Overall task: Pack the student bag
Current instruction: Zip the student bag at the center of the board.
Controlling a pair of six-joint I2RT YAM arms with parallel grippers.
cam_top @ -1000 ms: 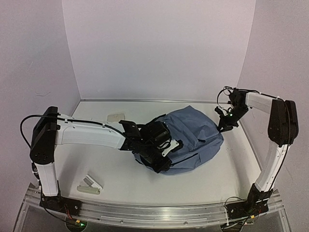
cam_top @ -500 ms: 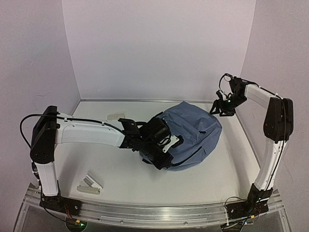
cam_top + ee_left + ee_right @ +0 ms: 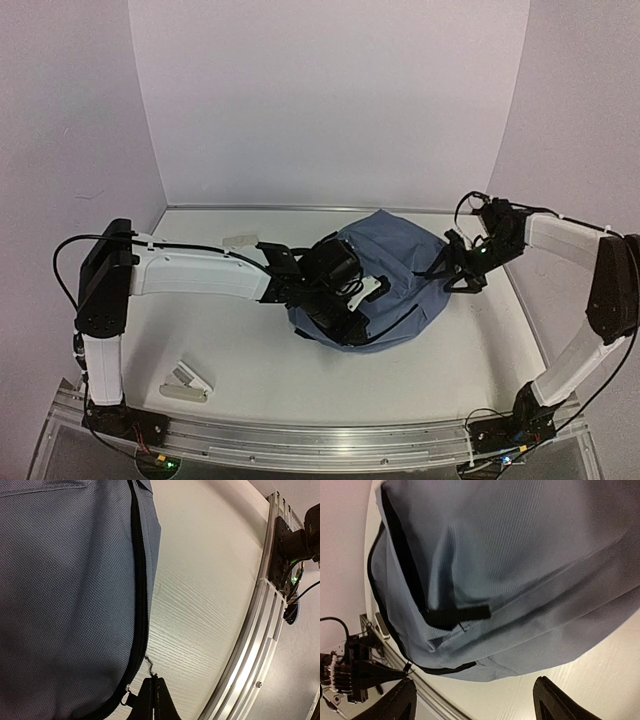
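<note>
White table [image 3: 250, 370] carries the student bag [image 3: 400, 260]; left gripper [image 3: 152, 682] has jaws pinching its zipper pull [image 3: 148, 664], right gripper [image 3: 477, 690] has jaws spread at its right side.

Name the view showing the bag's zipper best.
Left wrist: the zipper runs in close-up down the bag to its pull, held in the left gripper. The top view shows it as a thin dark line; the right wrist shows a stretch along the bag's edge.

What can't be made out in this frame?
Inside of the student bag: every view, covered by its own fabric.
Small white item near the left base: top view, too small to identify.
Zipper pull: left wrist view, its end pinched inside the left gripper.
</note>
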